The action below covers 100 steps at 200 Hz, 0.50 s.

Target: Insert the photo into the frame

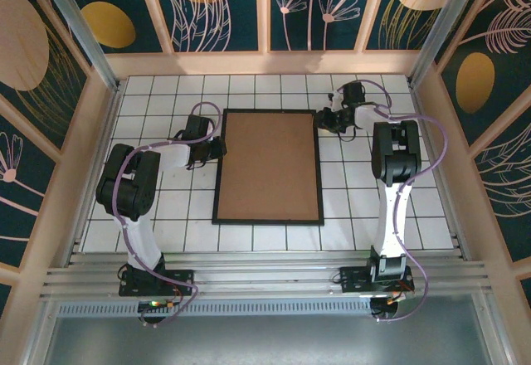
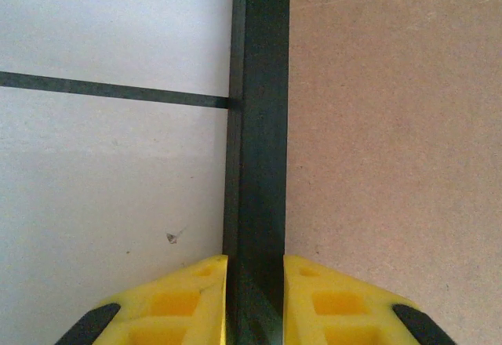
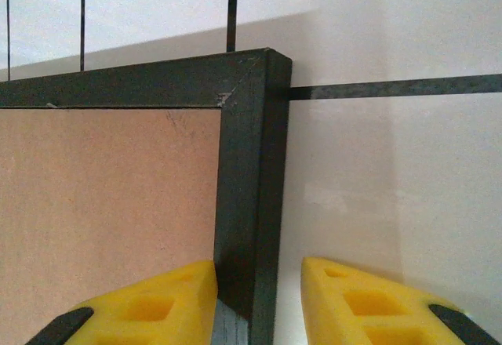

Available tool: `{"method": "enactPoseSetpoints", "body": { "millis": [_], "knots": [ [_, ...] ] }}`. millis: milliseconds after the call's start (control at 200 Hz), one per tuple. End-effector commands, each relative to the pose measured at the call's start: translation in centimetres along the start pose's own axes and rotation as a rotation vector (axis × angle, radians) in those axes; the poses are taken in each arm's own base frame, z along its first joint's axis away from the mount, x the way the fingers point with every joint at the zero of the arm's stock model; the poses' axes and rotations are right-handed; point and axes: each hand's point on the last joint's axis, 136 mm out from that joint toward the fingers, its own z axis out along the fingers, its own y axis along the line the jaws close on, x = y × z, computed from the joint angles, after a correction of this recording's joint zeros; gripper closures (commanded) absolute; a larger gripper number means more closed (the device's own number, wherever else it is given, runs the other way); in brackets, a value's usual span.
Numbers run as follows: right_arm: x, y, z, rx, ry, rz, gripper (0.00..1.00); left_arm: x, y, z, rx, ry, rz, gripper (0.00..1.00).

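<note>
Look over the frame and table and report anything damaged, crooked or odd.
Only minor marks. The frame lies flat, backing board up, roughly square to the tiles. Right wrist view shows a small pale scuff at its mitred corner; left wrist view shows a tiny speck on a tile.

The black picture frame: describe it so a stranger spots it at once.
Start at the white tiled table. At its centre lies the thin black rectangular picture frame. Its dark rim alone encloses a plain brown backing board.
</note>
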Motion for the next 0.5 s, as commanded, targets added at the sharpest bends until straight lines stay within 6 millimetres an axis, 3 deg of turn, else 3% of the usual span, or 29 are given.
{"method": "enactPoseSetpoints", "body": {
  "millis": [0, 495],
  "knots": [
    [2.4, -0.6, 1.9, 0.055, 0.08, 0.015, 0.65, 1.3, 0.5, 0.0, -0.023, 0.048, 0.014, 0.77],
    [4.6, -0.2, 3.5, 0.165, 0.141, -0.037, 0.63, 1.3, 0.4, 0.0, -0.016, 0.051, 0.016, 0.77]
  ]
}}
